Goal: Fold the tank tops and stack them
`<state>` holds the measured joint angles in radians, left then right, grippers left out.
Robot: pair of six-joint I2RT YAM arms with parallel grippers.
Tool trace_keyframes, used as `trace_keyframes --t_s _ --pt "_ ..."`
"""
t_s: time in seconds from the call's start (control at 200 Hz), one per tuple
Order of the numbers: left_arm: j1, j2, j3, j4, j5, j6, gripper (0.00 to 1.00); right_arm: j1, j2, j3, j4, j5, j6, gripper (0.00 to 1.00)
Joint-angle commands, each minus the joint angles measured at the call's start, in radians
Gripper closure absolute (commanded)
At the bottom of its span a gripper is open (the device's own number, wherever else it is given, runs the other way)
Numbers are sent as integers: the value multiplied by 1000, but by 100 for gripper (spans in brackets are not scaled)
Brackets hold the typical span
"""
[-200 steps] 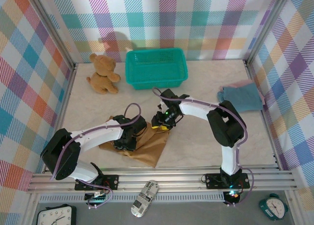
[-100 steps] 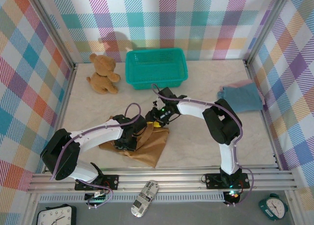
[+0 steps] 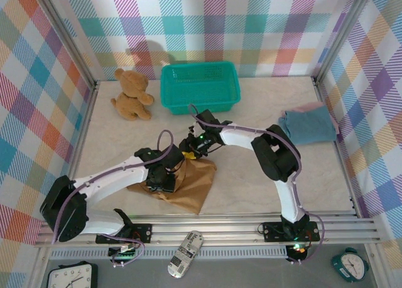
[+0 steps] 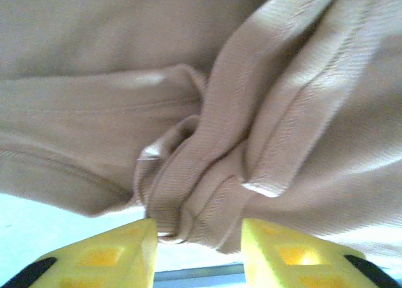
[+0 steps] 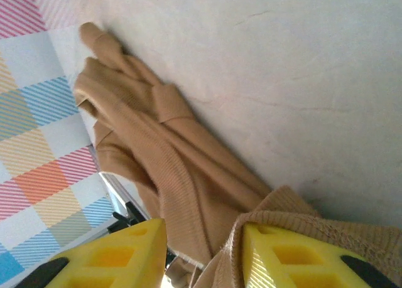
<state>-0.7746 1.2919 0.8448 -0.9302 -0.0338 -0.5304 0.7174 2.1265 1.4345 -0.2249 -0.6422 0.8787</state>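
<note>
1. The ochre tank top [image 3: 188,186], a soft ribbed knit, lies rumpled near the table's front edge, left of centre.
2. Left gripper [image 4: 198,238]: a bunched fold sits between its parted yellow fingertips; whether it is clamped or loose, I cannot tell.
3. Right gripper [image 5: 204,238]: cloth runs between its fingers, and the grip is equally unclear.
4. The bare pale table [image 3: 314,172] spreads rightward to the folded slate blue top [image 3: 309,126].
5. The teal mesh basket [image 3: 201,98] and the plush teddy bear [image 3: 130,95] stand at the back.

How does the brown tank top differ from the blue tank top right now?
The brown tank top lies front-centre; the blue tank top sits by the right wall. Brown is bunched and half-folded; blue is a neat folded pad atop the pink top. The left gripper and right gripper are at the brown one, none at the blue. Both are soft cloth tops.
</note>
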Motion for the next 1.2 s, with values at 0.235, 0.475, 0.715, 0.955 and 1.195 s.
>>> trace_keyframes --t_s 0.235,0.475,0.715,0.955,1.195 --pt "-18 88 -82 74 24 67 56 -9 69 65 -37 -25 -13 65" --pt "16 135 -50 -39 -140 -6 65 -21 67 80 -110 -12 -104 65" --pt "54 95 -43 -143 -194 -112 79 -52 -9 125 -225 16 -241 58" --pt "81 47 60 -176 -95 -106 59 -102 -227 14 -419 64 -423 47" --pt "-151 17 85 17 16 -108 47 -94 -396 -282 -398 124 -415 45"
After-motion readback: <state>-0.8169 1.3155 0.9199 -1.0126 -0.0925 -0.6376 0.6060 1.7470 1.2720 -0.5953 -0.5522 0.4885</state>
